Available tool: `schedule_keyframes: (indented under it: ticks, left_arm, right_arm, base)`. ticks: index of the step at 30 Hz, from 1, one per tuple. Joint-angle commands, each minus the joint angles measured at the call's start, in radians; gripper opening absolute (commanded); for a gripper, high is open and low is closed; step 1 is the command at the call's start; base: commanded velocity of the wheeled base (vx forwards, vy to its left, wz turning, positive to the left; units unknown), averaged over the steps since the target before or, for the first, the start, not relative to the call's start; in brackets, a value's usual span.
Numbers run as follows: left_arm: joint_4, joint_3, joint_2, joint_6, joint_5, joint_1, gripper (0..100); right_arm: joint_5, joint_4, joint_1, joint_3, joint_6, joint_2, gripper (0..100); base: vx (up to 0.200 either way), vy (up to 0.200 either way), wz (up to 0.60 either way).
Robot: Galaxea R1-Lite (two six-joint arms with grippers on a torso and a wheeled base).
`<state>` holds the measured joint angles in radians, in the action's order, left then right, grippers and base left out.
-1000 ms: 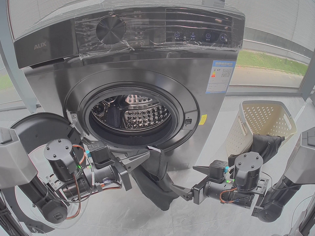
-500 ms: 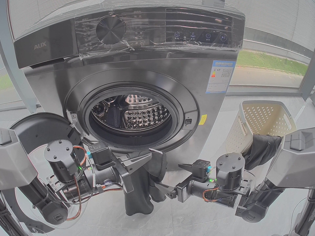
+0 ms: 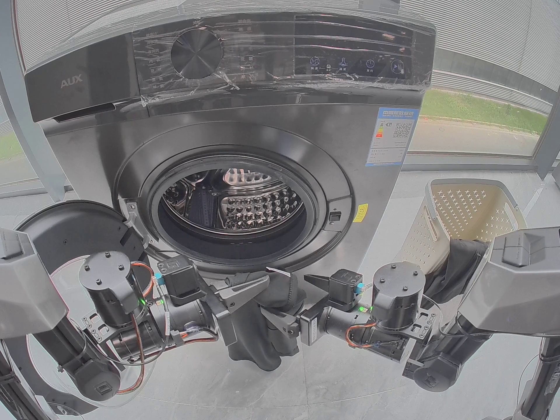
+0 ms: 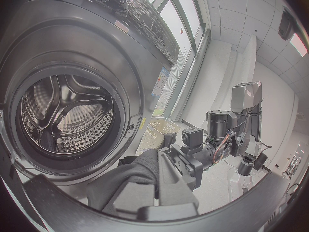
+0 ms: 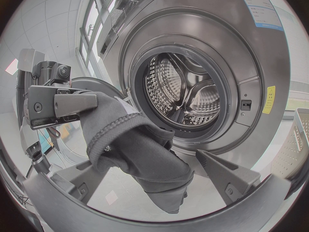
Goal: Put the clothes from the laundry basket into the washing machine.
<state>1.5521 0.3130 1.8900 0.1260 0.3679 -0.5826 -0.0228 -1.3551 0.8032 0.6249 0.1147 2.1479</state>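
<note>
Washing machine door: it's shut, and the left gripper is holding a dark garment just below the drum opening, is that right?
Not quite. The washing machine door is swung open to the robot's left, leaving the drum exposed, as the head view shows. The left gripper does hold the dark garment just below the opening.

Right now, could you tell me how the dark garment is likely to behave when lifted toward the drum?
Probably floppy: the dark garment hangs in limp folds below the left gripper, so its tail may catch the drum's rim. Likely light, since one pinch carries it. Its ribbed hem looks grippy, not slippery.
</note>
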Motion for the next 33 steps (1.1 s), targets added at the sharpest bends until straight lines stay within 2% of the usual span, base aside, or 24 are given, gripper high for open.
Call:
schedule_keyframes:
  ticks: [1,4,5,20,25,26,33]
  left_arm:
    - [0.000,0.001,0.003,0.000,0.000,0.001,0]
    - [0.000,0.008,0.000,0.001,0.000,0.006,0]
    - [0.000,0.008,0.000,0.001,0.000,0.006,0]
    - [0.000,-0.006,-0.005,0.003,0.000,0.000,0]
    - [0.000,-0.003,-0.008,0.003,-0.001,0.001,0]
    - [0.000,-0.003,-0.009,0.003,-0.001,0.001,0]
    - [0.002,-0.011,-0.009,-0.002,-0.001,-0.002,0]
  right_arm:
    - [0.000,0.001,0.001,-0.007,0.002,-0.011,100]
    - [0.000,0.001,0.004,-0.022,0.003,-0.008,100]
    - [0.000,0.001,0.004,-0.022,0.003,-0.008,0]
    - [0.000,-0.021,0.011,-0.033,0.003,-0.006,0]
    - [0.003,-0.018,0.011,-0.108,-0.001,-0.025,0]
    - [0.003,-0.018,0.011,-0.117,0.000,-0.028,100]
    - [0.003,-0.007,-0.009,-0.131,-0.001,-0.045,100]
  base:
    - [0.000,0.000,0.00]
    - [0.000,0.000,0.00]
    - [0.000,0.000,0.00]
    - [0.000,0.000,0.00]
    - [0.000,0.000,0.00]
    - [0.000,0.000,0.00]
    - [0.000,0.000,0.00]
